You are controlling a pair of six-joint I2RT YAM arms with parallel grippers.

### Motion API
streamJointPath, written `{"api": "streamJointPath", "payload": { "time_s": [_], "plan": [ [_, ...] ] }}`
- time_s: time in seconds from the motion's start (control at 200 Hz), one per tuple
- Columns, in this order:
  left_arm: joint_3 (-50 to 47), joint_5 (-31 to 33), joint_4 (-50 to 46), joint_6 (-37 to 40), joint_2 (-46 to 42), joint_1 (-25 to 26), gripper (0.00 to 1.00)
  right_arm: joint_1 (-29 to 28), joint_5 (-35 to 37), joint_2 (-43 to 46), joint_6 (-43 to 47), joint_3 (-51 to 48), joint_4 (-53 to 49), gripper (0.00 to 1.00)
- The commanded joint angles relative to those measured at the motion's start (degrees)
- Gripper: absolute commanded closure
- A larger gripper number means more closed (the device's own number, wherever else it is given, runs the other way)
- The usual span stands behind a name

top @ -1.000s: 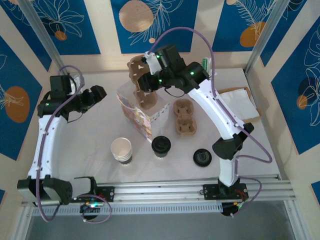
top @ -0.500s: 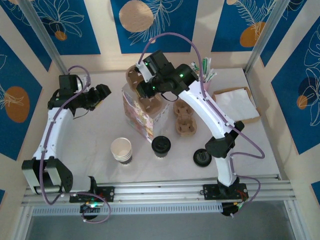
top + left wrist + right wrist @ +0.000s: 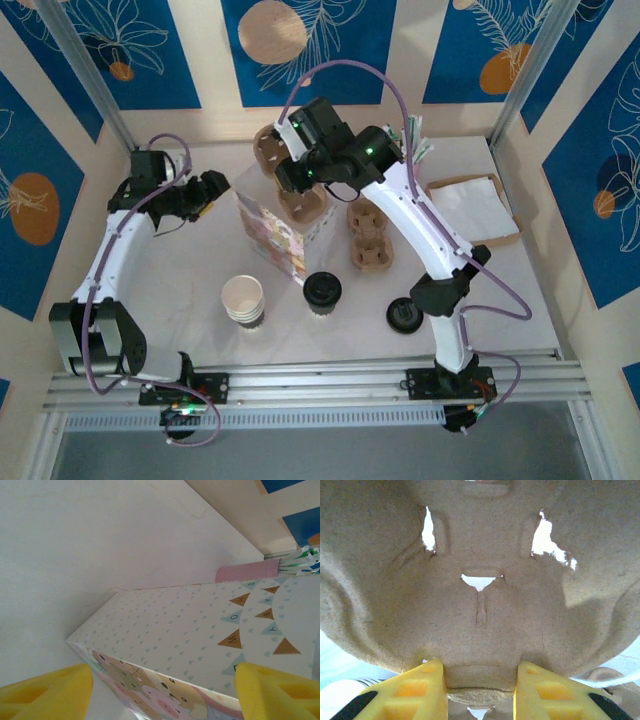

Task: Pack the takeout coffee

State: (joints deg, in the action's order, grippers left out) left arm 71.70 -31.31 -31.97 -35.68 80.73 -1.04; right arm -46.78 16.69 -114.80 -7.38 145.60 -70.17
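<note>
The takeout coffee [image 3: 322, 291], a cream cup with a black lid, stands on the table in front of the patterned paper bag [image 3: 272, 236]. My right gripper [image 3: 296, 176] hangs over the bag's mouth, shut on a brown pulp cup carrier [image 3: 304, 205]. In the right wrist view both yellow fingers [image 3: 415, 690] squeeze a tab of the carrier [image 3: 480, 605]. My left gripper [image 3: 207, 190] is open just left of the bag. Its view shows the bag's dotted side [image 3: 190, 625] close ahead, between the spread fingertips [image 3: 50, 690].
A stack of lidless cream cups [image 3: 243, 300] stands front left, and a loose black lid [image 3: 404, 314] lies front right. A second pulp carrier [image 3: 368, 236] lies right of the bag. Napkins [image 3: 474, 208] and straws [image 3: 416, 140] sit at the back right.
My left gripper has moved right, up to the bag's side. My right gripper has stayed almost still with the carrier, over the bag.
</note>
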Motion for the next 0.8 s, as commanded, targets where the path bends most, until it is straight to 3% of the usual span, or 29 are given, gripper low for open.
{"api": "streamJointPath", "payload": {
  "time_s": [0.0, 0.395, 0.795],
  "plan": [
    [-0.2, -0.3, 0.2, 0.3, -3.2, 0.4, 0.25, 0.6, -1.4, 0.2, -1.6, 1.5, 0.9, 0.67],
    [0.2, 1.6, -2.5, 1.6, -6.0, 0.2, 0.24, 1.1, -0.4, -1.2, -0.7, -0.8, 3.5, 0.67],
    [0.7, 1.1, -1.4, 1.4, -4.1, 0.2, 0.24, -2.2, 1.6, -3.7, 1.9, 1.0, -4.1, 0.68]
  ]
}}
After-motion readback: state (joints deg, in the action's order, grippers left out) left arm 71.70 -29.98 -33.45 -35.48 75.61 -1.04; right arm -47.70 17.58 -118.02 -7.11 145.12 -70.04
